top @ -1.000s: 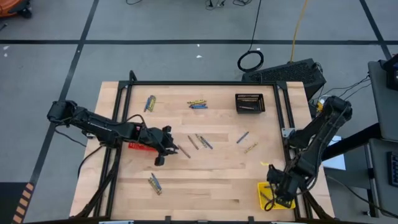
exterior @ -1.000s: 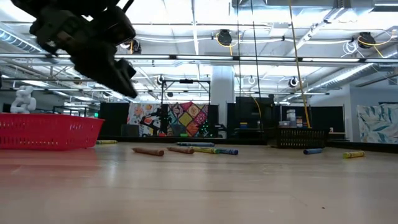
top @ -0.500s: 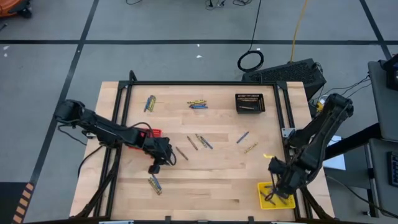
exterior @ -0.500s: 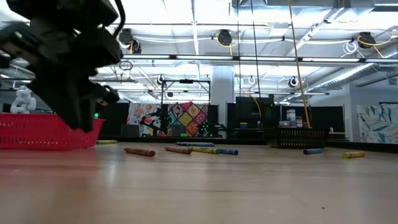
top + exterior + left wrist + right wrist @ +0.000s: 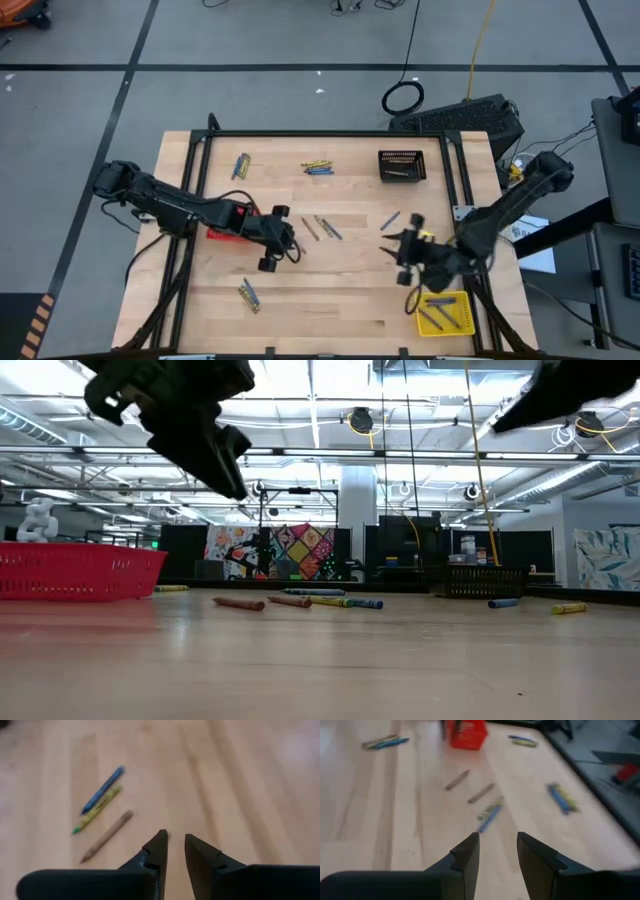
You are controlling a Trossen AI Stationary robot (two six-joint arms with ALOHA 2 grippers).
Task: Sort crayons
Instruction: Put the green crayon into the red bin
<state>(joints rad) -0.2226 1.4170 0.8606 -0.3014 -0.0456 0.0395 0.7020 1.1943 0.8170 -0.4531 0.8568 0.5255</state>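
Several crayons lie flat on the wooden table (image 5: 350, 290). Two brown ones and a blue one (image 5: 320, 228) lie at mid-table. A blue one (image 5: 390, 220) lies farther right. My left gripper (image 5: 290, 243) hovers just right of the red basket (image 5: 225, 233), narrowly open and empty. Its wrist view shows a blue (image 5: 102, 790), a yellow-green (image 5: 95, 811) and a brown crayon (image 5: 106, 836) ahead. My right gripper (image 5: 392, 248) hovers right of centre, open and empty. Its wrist view (image 5: 497, 845) looks toward the mid-table crayons (image 5: 481, 793).
A yellow basket (image 5: 442, 312) holding several crayons stands at the near right corner. A black basket (image 5: 402, 165) stands at the far right. More crayons lie at the far middle (image 5: 318, 166), far left (image 5: 241, 165) and near left (image 5: 248, 294).
My right gripper has left the yellow basket and swung up, toward the table's far and left sides, to right of centre. My left gripper dipped toward the near edge, then came back and a little to the right, past the red basket.
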